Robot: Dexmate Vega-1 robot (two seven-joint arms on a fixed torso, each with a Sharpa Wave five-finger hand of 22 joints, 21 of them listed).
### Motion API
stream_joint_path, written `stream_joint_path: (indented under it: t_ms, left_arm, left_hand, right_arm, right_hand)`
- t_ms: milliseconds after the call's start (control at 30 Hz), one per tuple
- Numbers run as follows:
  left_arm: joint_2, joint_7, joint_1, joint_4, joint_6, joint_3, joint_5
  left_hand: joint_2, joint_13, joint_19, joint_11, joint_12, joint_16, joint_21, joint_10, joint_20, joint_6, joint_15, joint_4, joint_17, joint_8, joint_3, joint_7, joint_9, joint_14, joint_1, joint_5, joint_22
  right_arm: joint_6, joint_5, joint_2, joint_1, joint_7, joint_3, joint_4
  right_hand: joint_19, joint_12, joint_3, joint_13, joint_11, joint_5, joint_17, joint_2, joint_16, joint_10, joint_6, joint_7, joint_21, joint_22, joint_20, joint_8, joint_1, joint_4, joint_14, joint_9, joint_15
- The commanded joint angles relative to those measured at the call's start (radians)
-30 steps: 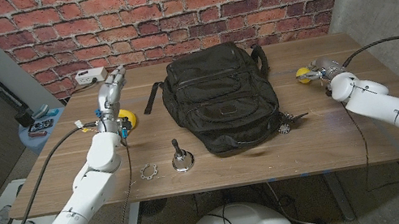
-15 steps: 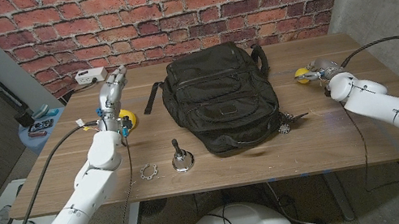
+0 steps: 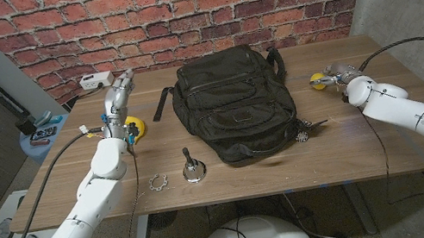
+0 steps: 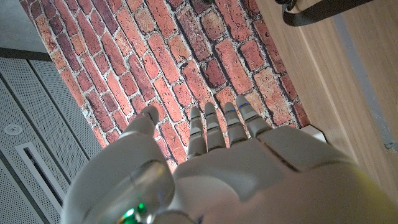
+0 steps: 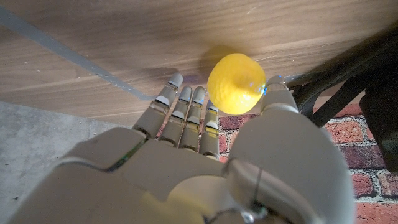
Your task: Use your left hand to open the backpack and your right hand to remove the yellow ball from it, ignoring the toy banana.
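**Obs 1:** Red brick wall [image 3: 174, 3] ran behind the wooden table [image 3: 357, 146], with a grey panel off to the robot's right. What lay at centre?

**Obs 2:** Black backpack [image 3: 236, 106], flat on the tabletop, a strap trailing off its far left corner. From the head view I could not tell whether its zip was open or closed.

**Obs 1:** And the yellow ball?

**Obs 2:** Out on the table, right of the backpack — yellow ball [image 3: 321, 79] sat just at the fingertips of the right hand [image 3: 346, 78]. The right wrist view showed it [image 5: 236, 83] close between thumb and fingers [image 5: 186, 118]. The fingers were extended and slightly apart, not wrapped around it. Whether the thumb touched the ball, I could not tell.

**Obs 1:** Left hand?

**Obs 2:** Left hand [image 3: 117, 101] was raised above the table's left side, well apart from the backpack. Its wrist view showed the fingers [image 4: 214, 127] straight, close together, holding nothing, pointing toward the brick wall.

**Obs 1:** Anything near it?

**Obs 2:** A yellow object [image 3: 135, 125] lay on the table just beside the left forearm, partly hidden — too little showed to name it. A white power strip [image 3: 97, 80] sat at the table's far left corner.

**Obs 1:** Front edge?

**Obs 2:** A small metal piece with an upright dark handle [image 3: 193, 168] stood near the backpack's front left corner, and a small ring-shaped metal part [image 3: 157, 182] lay just left of it. Small dark bits [image 3: 308, 128] hung at the backpack's right front corner.
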Motion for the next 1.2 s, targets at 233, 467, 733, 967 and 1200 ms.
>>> stream_joint_path:
  t_ms: [233, 467, 733, 967, 1200]
  left_arm:
    - [0.019, -0.066, -0.032, 0.051, -0.011, 0.007, -0.034]
    - [0.021, -0.087, -0.052, 0.07, -0.01, 0.014, -0.043]
    - [0.022, -0.115, -0.074, 0.096, -0.014, 0.021, -0.061]
    - [0.023, -0.152, -0.097, 0.129, -0.024, 0.027, -0.078]
    - [0.027, -0.21, -0.124, 0.178, -0.045, 0.032, -0.107]
  left_hand:
    - [0.004, -0.003, -0.005, -0.003, 0.004, 0.005, -0.005, -0.002, -0.003, 0.018, 0.001, -0.004, 0.001, 0.01, 0.012, 0.002, 0.0, -0.001, -0.003, 0.008, 0.0]
    - [0.005, -0.005, -0.007, -0.005, 0.004, 0.005, -0.006, -0.001, -0.003, 0.021, 0.002, -0.006, 0.001, 0.01, 0.016, 0.003, 0.001, 0.0, -0.003, 0.009, 0.0]
    - [0.005, -0.009, -0.008, -0.004, 0.004, 0.005, -0.007, -0.002, -0.004, 0.019, 0.002, -0.008, 0.0, 0.008, 0.02, 0.002, 0.001, -0.001, -0.003, 0.009, 0.0]
    - [0.004, -0.011, -0.008, -0.004, 0.004, 0.005, -0.007, -0.002, -0.004, 0.021, 0.001, -0.009, 0.0, 0.008, 0.022, 0.001, 0.001, -0.001, -0.004, 0.009, 0.0]
    - [0.004, -0.014, -0.009, -0.003, 0.004, 0.005, -0.008, -0.002, -0.004, 0.023, 0.002, -0.01, 0.0, 0.008, 0.025, 0.002, 0.001, 0.0, -0.005, 0.01, 0.0]
  right_arm:
    - [-0.063, -0.007, -0.001, 0.013, 0.018, -0.011, -0.039]
    - [-0.083, -0.002, -0.008, 0.008, 0.018, -0.006, -0.06]
    - [-0.11, 0.006, -0.024, -0.004, 0.012, 0.01, -0.113]
    - [-0.12, 0.013, -0.038, -0.028, -0.019, 0.041, -0.18]
    - [-0.06, 0.064, -0.016, -0.085, -0.096, 0.114, -0.226]
  right_hand:
    - [-0.032, -0.015, -0.002, 0.007, 0.009, 0.008, 0.008, -0.005, -0.013, -0.033, -0.032, 0.009, -0.003, 0.005, 0.008, -0.002, -0.023, 0.004, -0.029, -0.001, 0.021]
    - [-0.044, -0.021, -0.004, 0.008, 0.012, 0.011, 0.01, -0.007, -0.018, -0.045, -0.044, 0.015, -0.002, 0.005, 0.013, -0.001, -0.031, 0.005, -0.041, -0.001, 0.029]
    - [-0.063, -0.031, -0.01, 0.01, 0.021, 0.013, 0.014, -0.011, -0.025, -0.066, -0.06, 0.014, -0.002, 0.005, 0.019, 0.0, -0.053, 0.011, -0.063, -0.002, 0.041]
    - [-0.067, -0.035, -0.013, 0.011, 0.025, 0.014, 0.016, -0.013, -0.025, -0.072, -0.064, 0.015, -0.001, 0.005, 0.023, 0.003, -0.062, 0.013, -0.067, -0.002, 0.047]
    - [-0.065, -0.034, -0.015, 0.009, 0.027, 0.015, 0.017, -0.01, -0.023, -0.062, -0.052, 0.017, 0.003, 0.005, 0.026, 0.01, -0.074, 0.018, -0.063, -0.002, 0.046]
